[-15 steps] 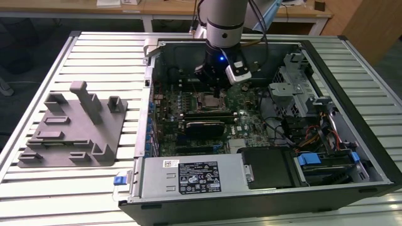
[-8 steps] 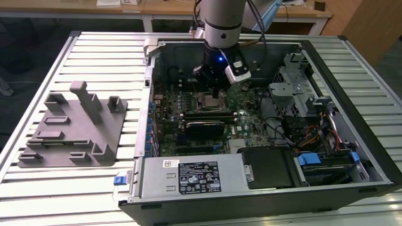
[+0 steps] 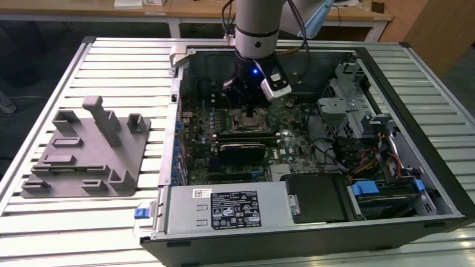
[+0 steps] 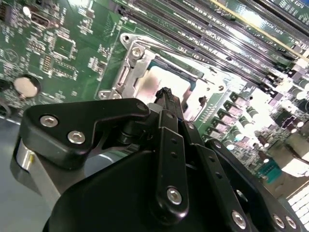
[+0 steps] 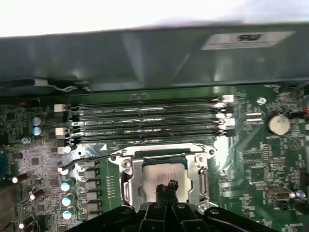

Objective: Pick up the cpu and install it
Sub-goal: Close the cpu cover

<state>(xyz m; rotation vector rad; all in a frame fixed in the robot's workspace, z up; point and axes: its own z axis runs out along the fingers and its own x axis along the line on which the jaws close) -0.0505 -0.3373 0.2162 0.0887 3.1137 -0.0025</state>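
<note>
One cpu (image 5: 161, 173), lying in the socket (image 5: 126, 182); pick-up and placing look done.
Nearest, the gripper (image 5: 166, 186) hangs just over the cpu's middle, its fingers drawn together with nothing between them and no grip on the chip. The cpu lies flat, pale metal top upward, its edges square with the socket frame and parallel to the memory slots (image 5: 145, 121) beyond. Being square, it shows no long axis. Whether the frame is latched cannot be told. Farthest, the case wall (image 5: 145, 53).

The pale silver square cpu (image 5: 152, 175) lies flat inside the socket frame (image 5: 126, 180).
</note>
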